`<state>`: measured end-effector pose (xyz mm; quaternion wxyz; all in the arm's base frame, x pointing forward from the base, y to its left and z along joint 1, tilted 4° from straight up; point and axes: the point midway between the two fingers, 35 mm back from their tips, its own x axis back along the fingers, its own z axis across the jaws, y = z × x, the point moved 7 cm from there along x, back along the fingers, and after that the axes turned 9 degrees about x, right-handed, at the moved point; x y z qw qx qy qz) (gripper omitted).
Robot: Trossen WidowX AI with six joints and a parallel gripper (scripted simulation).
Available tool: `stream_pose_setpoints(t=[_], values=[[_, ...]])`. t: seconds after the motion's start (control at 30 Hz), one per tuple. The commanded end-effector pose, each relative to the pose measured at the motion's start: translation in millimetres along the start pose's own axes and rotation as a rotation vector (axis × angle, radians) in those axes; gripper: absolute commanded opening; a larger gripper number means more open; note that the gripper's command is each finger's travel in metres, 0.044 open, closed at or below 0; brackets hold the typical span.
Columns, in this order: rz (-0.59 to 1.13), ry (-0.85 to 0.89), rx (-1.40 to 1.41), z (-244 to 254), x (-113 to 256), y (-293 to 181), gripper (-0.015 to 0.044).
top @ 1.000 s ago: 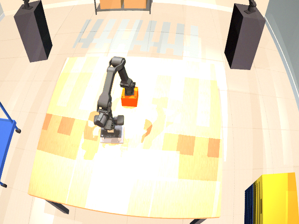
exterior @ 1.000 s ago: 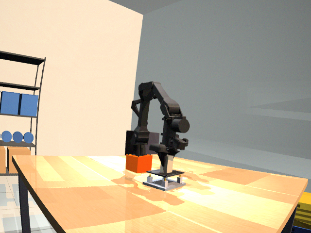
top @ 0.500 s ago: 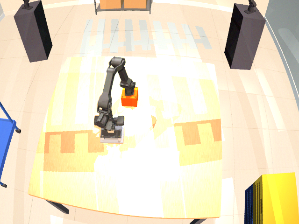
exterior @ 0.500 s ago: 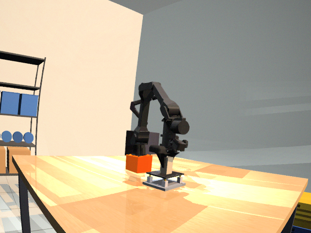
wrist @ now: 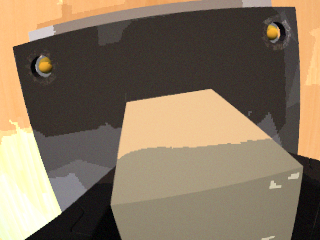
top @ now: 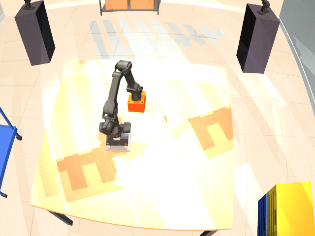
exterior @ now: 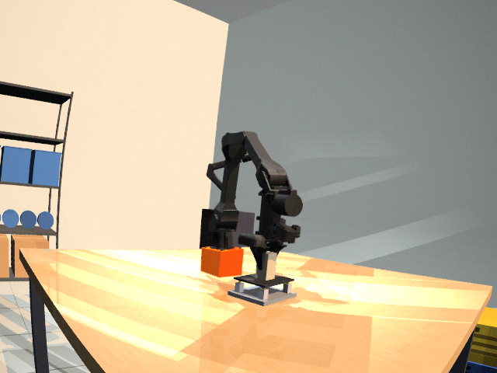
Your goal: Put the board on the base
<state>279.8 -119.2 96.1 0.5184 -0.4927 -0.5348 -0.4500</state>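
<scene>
The black board [exterior: 245, 278] [wrist: 175, 60] lies flat on the grey base [exterior: 261, 301] [top: 118, 148] [wrist: 150, 11], handle side up. In the wrist view two gold pins [wrist: 45, 65] [wrist: 273, 32] show through the far corner holes; the near two corners are hidden. The tan square handle [exterior: 271, 266] [wrist: 200, 165] stands upright between my fingers. My gripper [exterior: 266, 256] points straight down over the board's middle. Its fingers are slightly parted around the handle, and the dark fingers show only at the bottom corners of the wrist view.
An orange box [top: 136, 104] [exterior: 221, 260] stands on the table just behind the base, under the arm's elbow. Two dark towers [top: 34, 33] [top: 255, 38], a blue cart [top: 6, 142] and a yellow crate [top: 290, 208] stand off the table.
</scene>
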Motion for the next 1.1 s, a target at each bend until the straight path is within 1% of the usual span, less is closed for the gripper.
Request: stream_pose_setpoints(t=[0.0,0.23,0.43,0.57,0.7,1.07], values=[[0.0,0.0,0.0,0,0,0,0.0263],[-0.001,0.0,0.0,0,4,0,0.044],[0.0,0.001,0.0,0,36,0,0.044],[0.0,0.001,0.0,0,43,0,0.044],[0.003,0.002,0.005,1,82,-3,0.044],[0.003,0.002,0.005,2,84,-3,0.044]])
